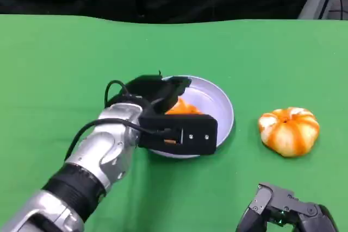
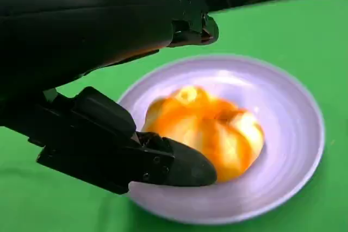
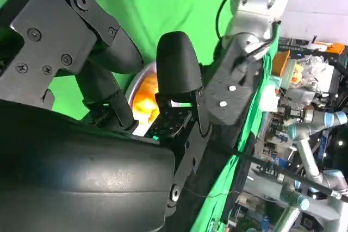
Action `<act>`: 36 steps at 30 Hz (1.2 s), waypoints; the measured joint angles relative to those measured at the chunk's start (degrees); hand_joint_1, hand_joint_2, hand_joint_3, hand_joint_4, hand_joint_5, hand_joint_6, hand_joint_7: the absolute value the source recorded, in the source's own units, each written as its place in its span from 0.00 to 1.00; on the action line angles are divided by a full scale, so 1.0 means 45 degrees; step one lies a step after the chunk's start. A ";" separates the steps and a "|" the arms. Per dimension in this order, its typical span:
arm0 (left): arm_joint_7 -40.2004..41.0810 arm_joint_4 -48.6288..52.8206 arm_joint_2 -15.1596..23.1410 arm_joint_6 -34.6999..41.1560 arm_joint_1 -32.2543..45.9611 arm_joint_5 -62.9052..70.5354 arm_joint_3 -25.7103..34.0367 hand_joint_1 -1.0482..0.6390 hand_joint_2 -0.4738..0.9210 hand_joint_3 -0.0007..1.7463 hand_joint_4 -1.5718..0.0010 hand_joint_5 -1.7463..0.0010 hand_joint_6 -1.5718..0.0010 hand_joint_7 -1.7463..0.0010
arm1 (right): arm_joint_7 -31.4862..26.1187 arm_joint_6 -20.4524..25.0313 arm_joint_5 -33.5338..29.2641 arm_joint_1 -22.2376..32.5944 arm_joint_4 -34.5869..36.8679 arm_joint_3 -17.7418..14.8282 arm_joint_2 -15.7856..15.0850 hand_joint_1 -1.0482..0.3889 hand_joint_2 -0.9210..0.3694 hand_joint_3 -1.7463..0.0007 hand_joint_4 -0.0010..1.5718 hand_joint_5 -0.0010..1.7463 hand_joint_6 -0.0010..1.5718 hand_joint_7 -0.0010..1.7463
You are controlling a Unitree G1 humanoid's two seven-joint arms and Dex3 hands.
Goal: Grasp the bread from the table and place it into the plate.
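The bread [image 2: 204,129] lay in the plate [image 2: 296,134], at the surface's [image 1: 54,69] centre. The left hand [image 1: 163,110] hovered over it, fingers [image 2: 179,167] spread, one touching the bread. The right hand [image 1: 285,210] rested at five o'clock, its fingers' state unclear. A second loaf [image 1: 289,130] sat at three o'clock.

Left robot hand [image 1: 163,99] over plate [image 1: 223,107], blocking left rim; green table [image 1: 54,69] open around; second bread [image 1: 289,130] right.

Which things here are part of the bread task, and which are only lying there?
Part of the task:
- bread, lying in the plate
- plate
- left hand, over the plate

Only lying there:
- second bread on the table
- right hand, idle
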 measured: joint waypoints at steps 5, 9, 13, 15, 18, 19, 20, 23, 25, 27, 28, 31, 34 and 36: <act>-0.0155 -0.2221 0.0686 -0.0167 0.1301 -0.0707 0.0758 0.23 1.00 0.15 0.94 0.96 0.92 0.92 | -0.0001 -0.0003 0.0003 -0.0099 0.0005 -0.0005 -0.0033 0.74 0.58 0.04 0.54 1.00 0.53 0.83; -0.0691 -0.4875 0.1187 0.0315 0.3004 -0.1759 0.1940 0.32 1.00 0.14 0.89 0.92 0.93 0.92 | -0.0013 -0.0003 -0.0015 -0.0169 0.0007 -0.0014 -0.0058 0.73 0.58 0.04 0.54 1.00 0.53 0.83; -0.0849 -0.7422 0.1527 0.0558 0.4935 -0.2502 0.3058 0.39 1.00 0.13 0.92 0.55 0.86 0.88 | -0.0019 0.0000 -0.0053 -0.0223 0.0006 -0.0014 -0.0064 0.74 0.58 0.04 0.54 1.00 0.53 0.83; -0.0706 -0.8484 0.1605 0.0418 0.6078 -0.2915 0.3647 0.44 0.99 0.12 0.85 0.46 0.78 0.84 | -0.0038 0.0000 -0.0055 -0.0222 0.0005 -0.0013 -0.0058 0.74 0.58 0.04 0.54 1.00 0.53 0.83; -0.0170 -0.9787 0.1432 0.0105 0.7670 -0.3951 0.4772 0.50 0.97 0.15 0.76 0.40 0.69 0.80 | -0.0049 0.0016 -0.0051 -0.0244 0.0009 0.0026 -0.0043 0.74 0.57 0.04 0.54 1.00 0.53 0.83; 0.0028 -1.0123 0.1335 -0.0096 0.8130 -0.4326 0.5124 0.52 0.89 0.27 0.72 0.39 0.66 0.78 | -0.0046 0.0032 -0.0048 -0.0257 0.0013 0.0052 -0.0038 0.74 0.57 0.04 0.54 1.00 0.53 0.83; 0.0259 -1.0475 0.1249 -0.0446 0.8645 -0.4697 0.5485 0.53 0.78 0.44 0.68 0.38 0.64 0.75 | -0.0043 0.0041 -0.0046 -0.0276 0.0022 0.0085 -0.0038 0.75 0.57 0.04 0.54 1.00 0.53 0.84; 0.0741 -1.1391 0.1029 -0.1607 1.0211 -0.5642 0.6336 0.55 0.66 0.63 0.58 0.34 0.54 0.67 | -0.0041 0.0042 -0.0033 -0.0346 0.0051 0.0139 -0.0032 0.75 0.58 0.04 0.54 1.00 0.52 0.84; 0.0926 -1.1755 0.0886 -0.2402 1.1153 -0.6476 0.6939 0.58 0.63 0.70 0.56 0.29 0.50 0.61 | -0.0062 0.0042 -0.0039 -0.0382 0.0064 0.0149 -0.0025 0.75 0.58 0.04 0.55 1.00 0.52 0.84; 0.1025 -1.1975 0.0664 -0.3267 1.1994 -0.7478 0.7484 0.60 0.59 0.79 0.52 0.22 0.48 0.50 | -0.0065 0.0042 -0.0040 -0.0395 0.0072 0.0147 -0.0031 0.75 0.58 0.05 0.55 1.00 0.52 0.84; 0.1047 -1.2033 0.0527 -0.3633 1.2381 -0.7908 0.7689 0.60 0.58 0.82 0.50 0.20 0.48 0.45 | -0.0054 0.0042 -0.0037 -0.0398 0.0074 0.0139 -0.0037 0.75 0.58 0.05 0.55 1.00 0.52 0.83; 0.1079 -1.2135 0.0149 -0.4426 1.3439 -0.8662 0.7881 0.61 0.57 0.86 0.44 0.16 0.46 0.34 | -0.0030 0.0037 -0.0020 -0.0426 0.0080 0.0092 -0.0063 0.75 0.58 0.05 0.55 1.00 0.52 0.83; 0.1211 -1.2131 -0.0172 -0.5022 1.4023 -0.8780 0.7869 0.61 0.54 0.91 0.42 0.08 0.46 0.25 | 0.0003 0.0001 0.0018 -0.0435 0.0080 -0.0018 -0.0108 0.74 0.58 0.06 0.54 1.00 0.52 0.82; 0.1461 -1.2125 -0.0508 -0.5407 1.4207 -0.8696 0.7777 0.61 0.51 0.96 0.40 0.02 0.46 0.18 | 0.0056 -0.0072 0.0032 -0.0429 0.0081 -0.0196 -0.0194 0.73 0.58 0.07 0.54 1.00 0.53 0.81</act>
